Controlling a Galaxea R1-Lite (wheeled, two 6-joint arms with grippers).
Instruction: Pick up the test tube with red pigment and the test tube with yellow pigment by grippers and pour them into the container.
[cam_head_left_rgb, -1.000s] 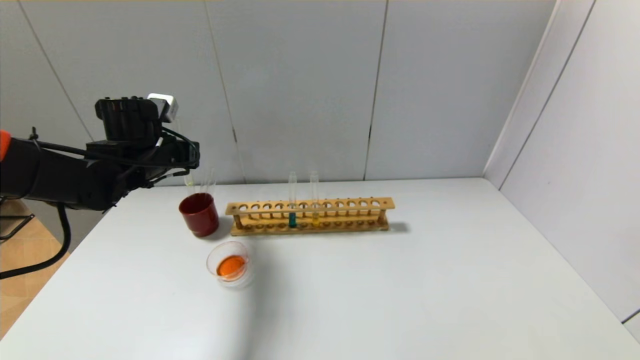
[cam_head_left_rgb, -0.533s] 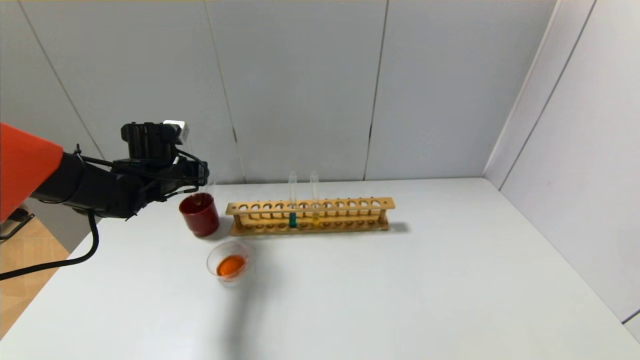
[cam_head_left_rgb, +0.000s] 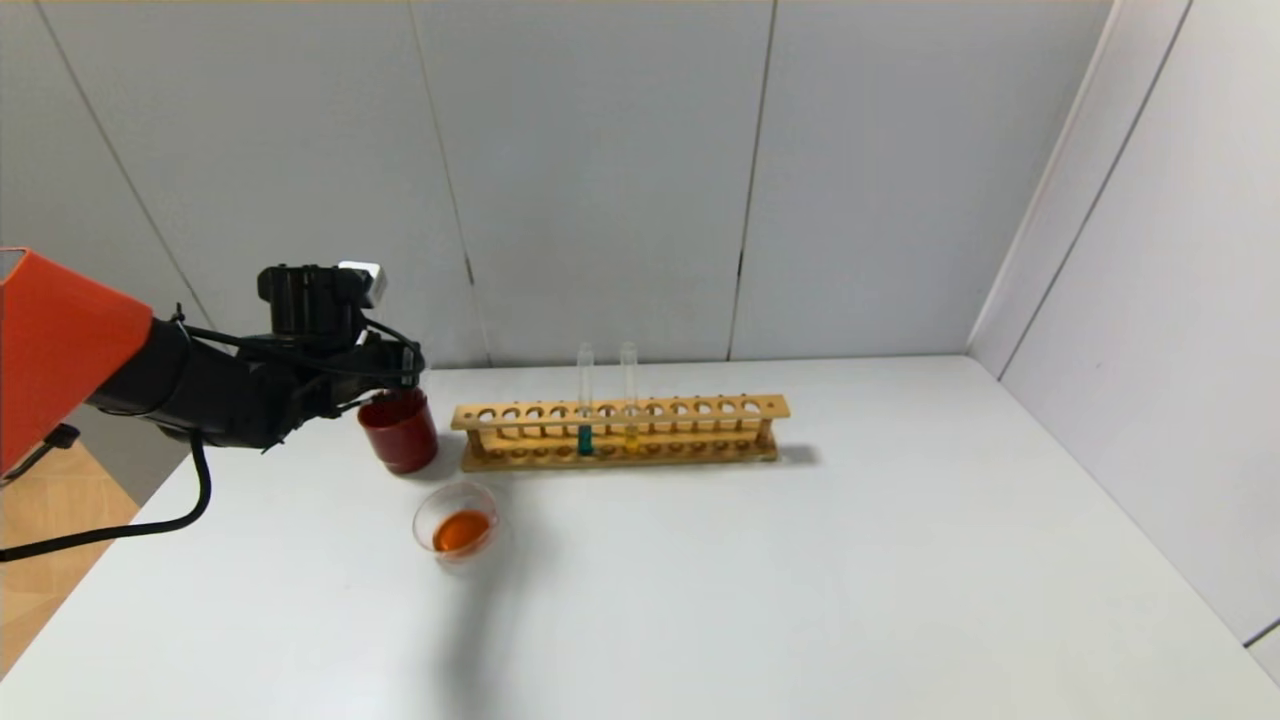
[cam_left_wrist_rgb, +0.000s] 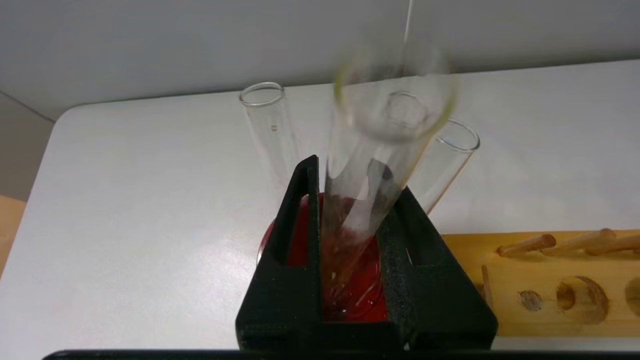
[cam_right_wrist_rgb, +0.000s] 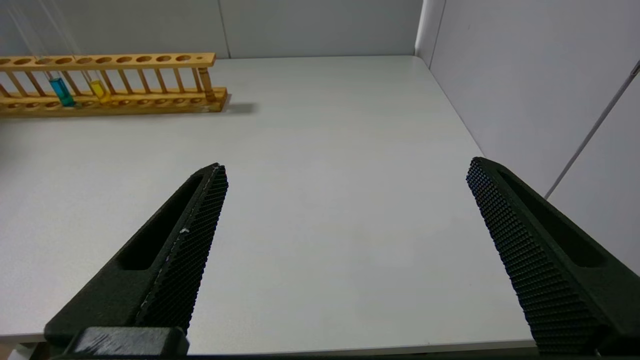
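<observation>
My left gripper (cam_head_left_rgb: 398, 383) is just over the dark red cup (cam_head_left_rgb: 398, 435). In the left wrist view the gripper (cam_left_wrist_rgb: 357, 175) has a clear, empty-looking test tube (cam_left_wrist_rgb: 372, 165) with a yellowish rim between its fingers. The tube leans, its bottom is inside the cup (cam_left_wrist_rgb: 362, 295), and a narrow gap shows beside one finger. Three more empty clear tubes (cam_left_wrist_rgb: 265, 125) (cam_left_wrist_rgb: 445, 160) stand in the cup. No tube with red liquid shows. The container (cam_head_left_rgb: 458, 525), a clear glass dish, holds orange liquid in front of the cup. My right gripper (cam_right_wrist_rgb: 345, 167) is open and empty over bare table.
A wooden rack (cam_head_left_rgb: 620, 430) stands to the right of the cup, holding a teal-liquid tube (cam_head_left_rgb: 585, 400) and an amber-yellow tube (cam_head_left_rgb: 629, 395). The rack also shows in the right wrist view (cam_right_wrist_rgb: 110, 80). Grey walls close the back and right sides.
My left gripper has come down and toward the cup, lowering the clear tube until its bottom is inside. The dish, rack and right arm have not moved.
</observation>
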